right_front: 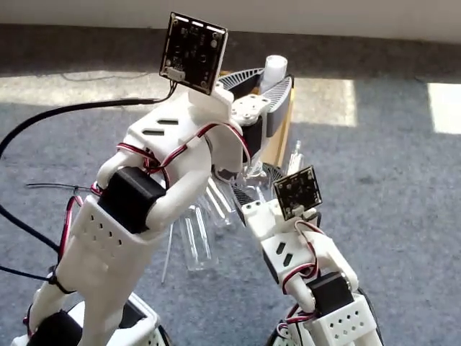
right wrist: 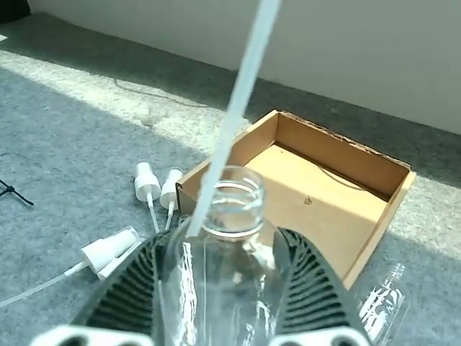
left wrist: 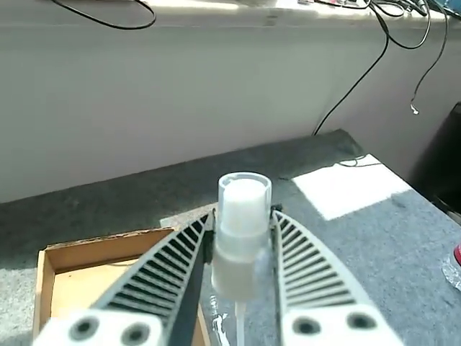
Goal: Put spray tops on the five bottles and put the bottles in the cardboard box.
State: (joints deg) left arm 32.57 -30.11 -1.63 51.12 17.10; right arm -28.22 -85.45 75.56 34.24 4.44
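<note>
While a spray top (left wrist: pixel 245 191) is clamped in the left gripper (left wrist: pixel 241 223), its tube (right wrist: pixel 238 108) is seen at the mouth of a bottle (right wrist: pixel 230 216) squeezed by the right gripper (right wrist: pixel 223 241). Beyond that gripper, the cardboard box (right wrist: pixel 338 155) is flanked by loose tops (right wrist: pixel 148 180) and a spare bottle (right wrist: pixel 378 306).

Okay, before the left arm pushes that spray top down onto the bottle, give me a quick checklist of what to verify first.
1. Left gripper shut on the spray top: ok.
2. Right gripper shut on the bottle, mouth facing up: ok.
3. Dip tube lined up with the bottle mouth: not ok. Tip actually inside the neck: not ok.
4. Spray top seated on the bottle: not ok, not yet done.
5. Cardboard box open with bare floor for the bottle: ok.
6. Spare spray tops lying on the carpet beside the box, out of the way: ok.
</note>
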